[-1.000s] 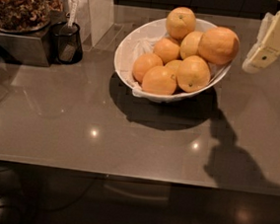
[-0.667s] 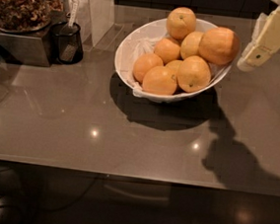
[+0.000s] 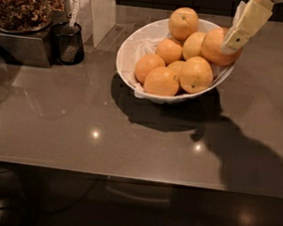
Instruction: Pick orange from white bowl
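The robot's cream-coloured gripper (image 3: 237,36) hangs at the upper right of the camera view, slanting down over the right rim of the wide, shallow, glossy white bowl (image 3: 124,58). Its tip overlaps the largest round orange fruit (image 3: 212,48). This orange lies at the bowl's right edge, propped high against the rim and against the smaller oranges (image 3: 163,81) heaped beside it. The gripper is open; whether it is already touching the fruit cannot be told from this angle. The big orange sits on top of the pile and outermost, so it is probably the easiest to reach from that side without disturbing the rest. The bowl rests on a dark grey polished countertop (image 3: 80,129), with its white paper lining (image 3: 143,42) showing at the left. A small black mesh cup (image 3: 68,43) stands well apart, to the left.
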You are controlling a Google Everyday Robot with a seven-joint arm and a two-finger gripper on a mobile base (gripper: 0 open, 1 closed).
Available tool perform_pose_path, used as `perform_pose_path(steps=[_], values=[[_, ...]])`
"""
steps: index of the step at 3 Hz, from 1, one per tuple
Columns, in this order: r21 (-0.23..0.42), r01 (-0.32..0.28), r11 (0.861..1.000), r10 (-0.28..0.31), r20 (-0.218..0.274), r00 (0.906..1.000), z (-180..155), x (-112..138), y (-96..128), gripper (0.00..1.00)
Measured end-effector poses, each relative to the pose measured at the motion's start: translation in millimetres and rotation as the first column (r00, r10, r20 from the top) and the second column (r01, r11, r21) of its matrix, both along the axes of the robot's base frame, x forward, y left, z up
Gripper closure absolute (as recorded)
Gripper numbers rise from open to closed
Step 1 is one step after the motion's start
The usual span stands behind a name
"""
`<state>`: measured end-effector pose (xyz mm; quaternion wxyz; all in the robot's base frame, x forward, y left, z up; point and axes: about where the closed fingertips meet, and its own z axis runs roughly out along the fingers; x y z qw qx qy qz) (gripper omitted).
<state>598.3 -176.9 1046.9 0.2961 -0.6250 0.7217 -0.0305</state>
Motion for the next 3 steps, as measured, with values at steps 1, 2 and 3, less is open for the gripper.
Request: perform_pose_path(steps=[1, 2, 3], values=[[-0.003, 0.026, 1.0, -0.026, -0.046, 0.9986, -19, 5, -8, 0.0], [-0.004, 0.062, 0.998, -0.063, -0.062, 0.9961, -32, 10, -13, 0.0], [-0.004, 0.083, 0.997, -0.083, -0.077, 0.9936, -41, 15, -16, 0.0]])
